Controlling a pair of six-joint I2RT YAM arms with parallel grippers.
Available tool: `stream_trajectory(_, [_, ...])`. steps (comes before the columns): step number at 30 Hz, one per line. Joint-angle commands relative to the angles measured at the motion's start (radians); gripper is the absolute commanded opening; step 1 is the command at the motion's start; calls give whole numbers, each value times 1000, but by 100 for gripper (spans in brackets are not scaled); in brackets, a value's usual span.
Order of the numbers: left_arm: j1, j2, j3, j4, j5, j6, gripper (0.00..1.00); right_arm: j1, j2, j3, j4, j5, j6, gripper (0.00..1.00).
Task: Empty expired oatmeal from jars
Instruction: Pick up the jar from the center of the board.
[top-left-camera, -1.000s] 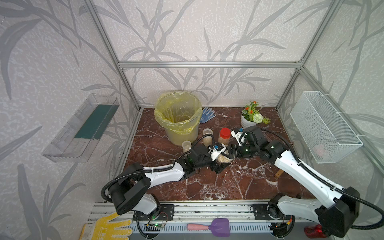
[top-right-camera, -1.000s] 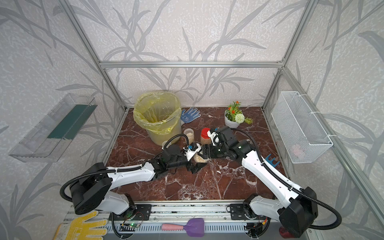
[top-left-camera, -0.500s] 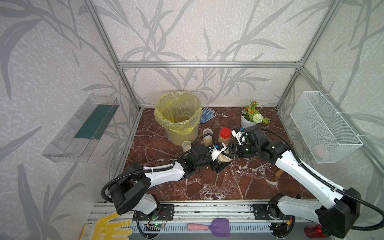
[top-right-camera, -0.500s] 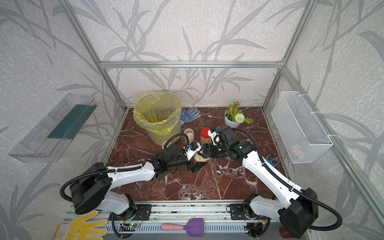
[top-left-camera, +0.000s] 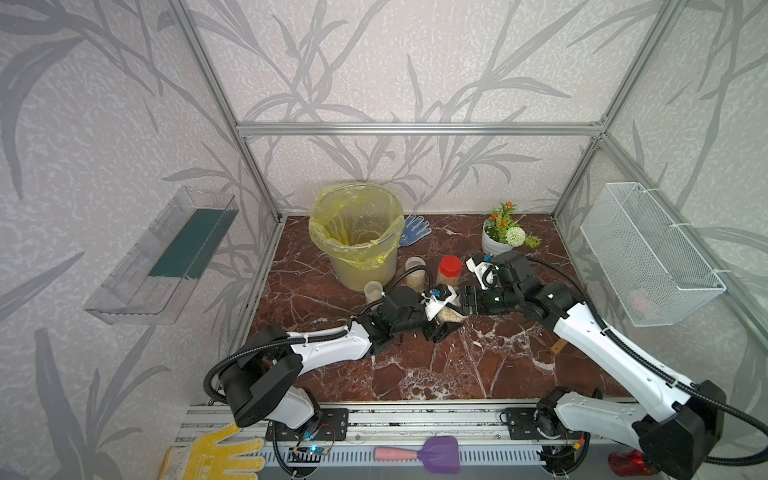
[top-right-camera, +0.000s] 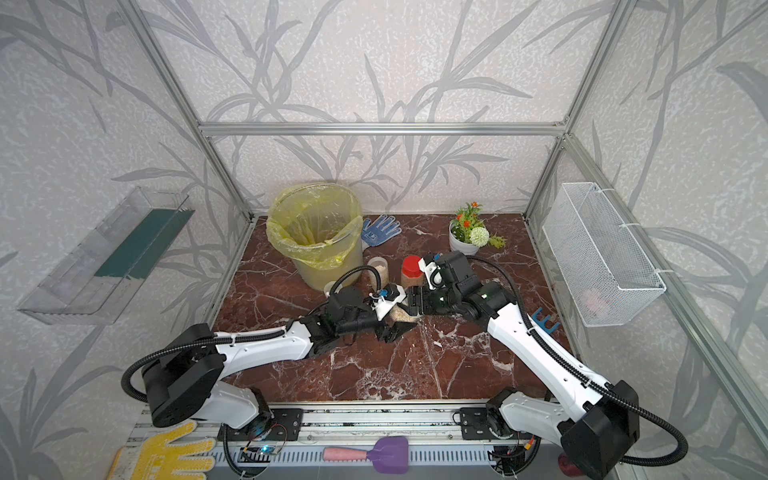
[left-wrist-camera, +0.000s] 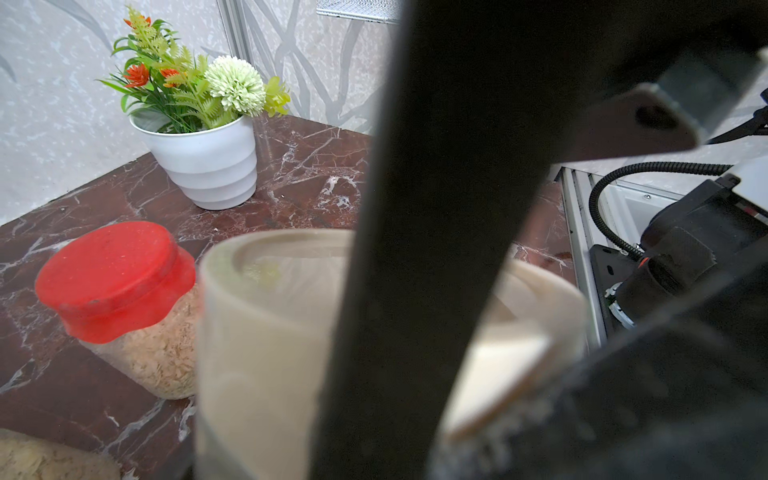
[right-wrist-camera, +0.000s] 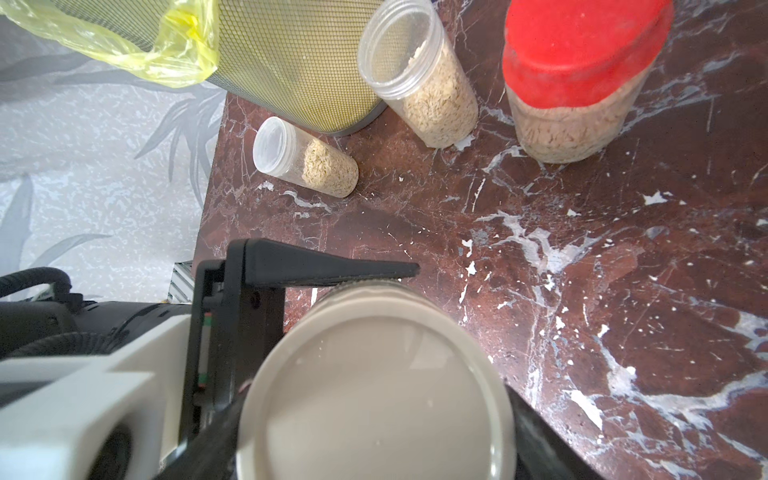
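Observation:
A squat jar (top-left-camera: 449, 316) with a beige lid (right-wrist-camera: 374, 386) and oatmeal inside lies tilted between both arms at mid table. My right gripper (top-left-camera: 462, 301) is shut on the lid, one finger (right-wrist-camera: 536, 432) on each side of it. My left gripper (top-left-camera: 441, 319) is shut on the jar's body; one of its fingers (right-wrist-camera: 332, 270) presses the wall just behind the lid. Behind stand a red-capped jar (top-left-camera: 450, 270), a slim clear jar (top-left-camera: 414, 272) and a smaller slim jar (top-left-camera: 372, 291), all holding oatmeal (right-wrist-camera: 436, 104).
A bucket with a yellow liner (top-left-camera: 320, 232) stands at the back left, close to the slim jars. A white flower pot (top-left-camera: 492, 247) is at the back right, a blue glove (top-left-camera: 413, 230) beside the bucket. A wire basket (top-left-camera: 648, 257) hangs on the right wall.
My left gripper's jaws have narrowed from wide open onto the squat jar's body. The right gripper has kept its hold on the lid, and neither arm has shifted much.

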Motion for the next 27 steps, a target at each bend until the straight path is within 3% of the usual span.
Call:
stream_trajectory(1, [-3, -11, 22, -33, -84, 41, 30, 28, -61, -10, 30, -93, -14, 79])
stream_trajectory(7, [-3, -27, 25, -19, -121, 65, 23, 27, -121, -49, 16, -72, -3, 93])
stream_trajectory(15, [-2, -68, 9, -12, -183, 105, 20, -27, -221, -74, -49, -38, 42, 96])
stream_trajectory(22, [-5, -171, -5, -59, -248, 228, 17, -223, -246, -52, -139, -214, 103, 96])
stream_trajectory(27, [-8, -206, -11, -73, -271, 293, 17, -252, -181, 23, -159, -294, 187, 96])
